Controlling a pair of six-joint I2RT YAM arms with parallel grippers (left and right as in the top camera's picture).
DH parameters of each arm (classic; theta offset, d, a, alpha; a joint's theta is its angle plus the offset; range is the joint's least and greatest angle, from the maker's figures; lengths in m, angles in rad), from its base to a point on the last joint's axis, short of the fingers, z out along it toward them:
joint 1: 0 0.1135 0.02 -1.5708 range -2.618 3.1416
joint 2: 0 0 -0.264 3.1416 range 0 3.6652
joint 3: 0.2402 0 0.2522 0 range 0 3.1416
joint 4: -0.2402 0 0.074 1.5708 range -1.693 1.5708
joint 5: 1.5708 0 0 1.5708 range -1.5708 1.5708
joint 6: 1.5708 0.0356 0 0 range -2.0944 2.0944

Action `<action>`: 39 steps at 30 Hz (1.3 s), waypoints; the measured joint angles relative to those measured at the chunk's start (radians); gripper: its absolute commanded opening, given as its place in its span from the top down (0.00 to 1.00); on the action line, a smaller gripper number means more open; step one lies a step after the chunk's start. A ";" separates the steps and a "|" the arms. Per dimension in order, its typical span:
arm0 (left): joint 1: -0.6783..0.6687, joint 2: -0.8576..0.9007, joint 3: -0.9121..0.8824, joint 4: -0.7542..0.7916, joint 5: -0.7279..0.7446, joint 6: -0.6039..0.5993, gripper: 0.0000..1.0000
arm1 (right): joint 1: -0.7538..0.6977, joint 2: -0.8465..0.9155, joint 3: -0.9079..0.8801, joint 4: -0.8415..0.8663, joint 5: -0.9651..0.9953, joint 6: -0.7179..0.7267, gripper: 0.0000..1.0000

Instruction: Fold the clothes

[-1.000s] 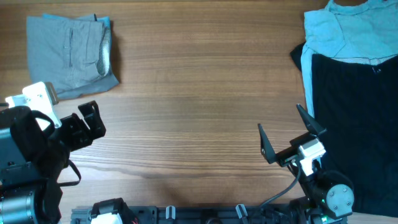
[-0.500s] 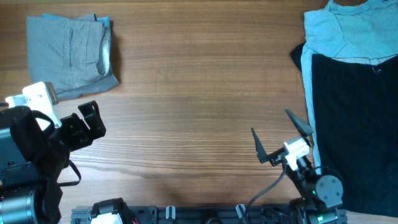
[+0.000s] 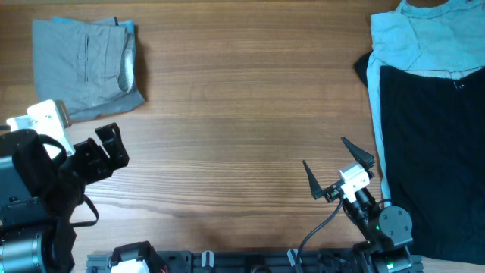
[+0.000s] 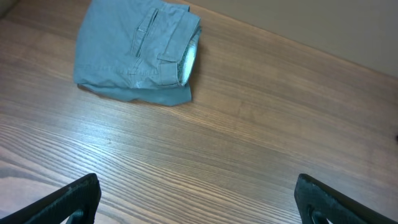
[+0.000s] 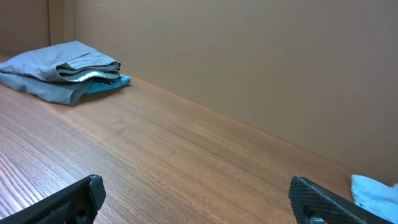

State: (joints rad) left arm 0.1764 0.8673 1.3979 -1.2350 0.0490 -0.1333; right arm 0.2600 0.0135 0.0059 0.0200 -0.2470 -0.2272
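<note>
Folded grey-khaki shorts [image 3: 85,67] lie at the table's far left, with a pale inner waistband showing at their right edge; they also show in the left wrist view [image 4: 138,51] and the right wrist view [image 5: 65,73]. A light blue garment [image 3: 424,38] and a black garment [image 3: 428,144] lie unfolded at the far right. My left gripper [image 3: 112,148] is open and empty, near the front left, below the shorts. My right gripper [image 3: 337,171] is open and empty near the front, just left of the black garment.
A teal cloth edge peeks from under the folded shorts [image 5: 109,83]. A brown wall [image 5: 249,62] stands behind the table. The table's front rail [image 3: 227,262] carries the arm bases.
My right gripper has swung left and turned a little, away from the black garment. The left arm and the clothes have not moved.
</note>
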 measured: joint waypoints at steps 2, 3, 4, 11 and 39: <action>0.000 0.000 0.000 0.000 0.000 0.000 0.00 | 0.000 0.000 0.000 0.000 0.000 0.000 0.00; 0.000 0.000 0.000 0.000 0.000 0.000 0.00 | 0.000 0.000 0.000 0.000 0.000 0.000 0.00; 0.000 0.000 0.000 0.000 0.000 0.000 0.00 | 0.000 0.000 0.000 0.000 0.000 0.000 0.00; 0.000 0.000 0.000 0.000 0.000 0.000 0.00 | 0.000 0.000 0.000 0.000 0.000 0.000 0.00; -0.073 -0.602 -0.661 0.629 -0.037 -0.105 0.00 | 0.000 0.000 0.000 -0.002 -0.003 -0.003 0.00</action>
State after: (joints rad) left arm 0.1032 0.2653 0.7364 -0.6056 0.0116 -0.2386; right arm 0.2600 0.0135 0.0063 0.0185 -0.2501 -0.2302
